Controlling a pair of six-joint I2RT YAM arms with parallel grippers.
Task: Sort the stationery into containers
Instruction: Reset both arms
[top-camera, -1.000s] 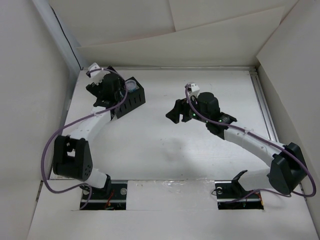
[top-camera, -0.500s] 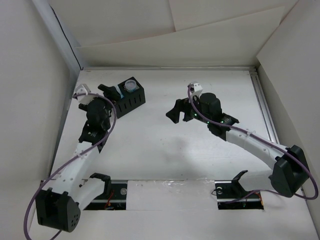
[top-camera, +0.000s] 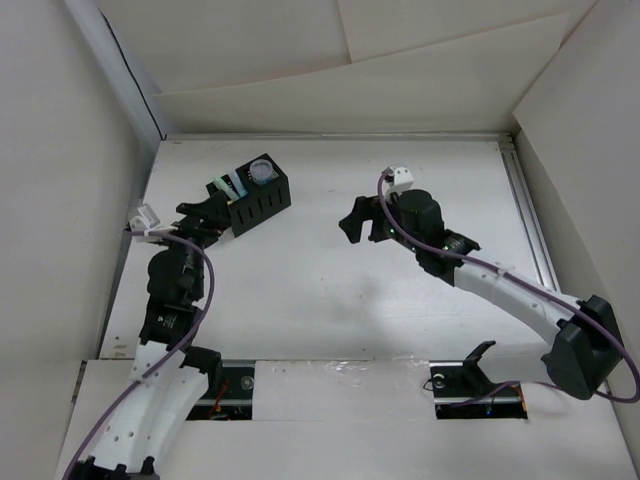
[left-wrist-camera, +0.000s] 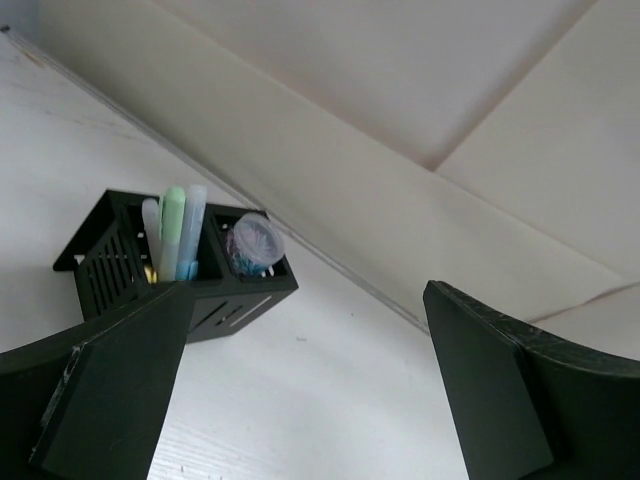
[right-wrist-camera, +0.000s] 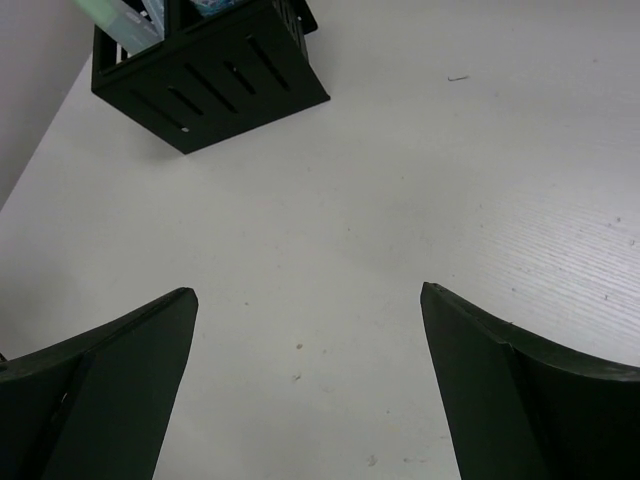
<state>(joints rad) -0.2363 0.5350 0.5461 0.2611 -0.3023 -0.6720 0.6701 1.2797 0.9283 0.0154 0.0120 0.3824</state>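
Note:
The black organiser box stands at the far left of the table. Pale green, bluish and white bars stand upright in one compartment, and a round clear tub with small coloured things inside sits in another. My left gripper is open and empty, just near-left of the box. In the left wrist view the box, bars and tub lie ahead of the open gripper. My right gripper is open and empty over bare table, well right of the box. The right wrist view shows the box beyond the gripper.
White cardboard walls close in the table at the back and on both sides. A metal rail runs along the right edge. No loose stationery shows on the table surface.
My left arm has drawn back toward the near side and risen, its gripper still beside the box. My right arm has barely moved.

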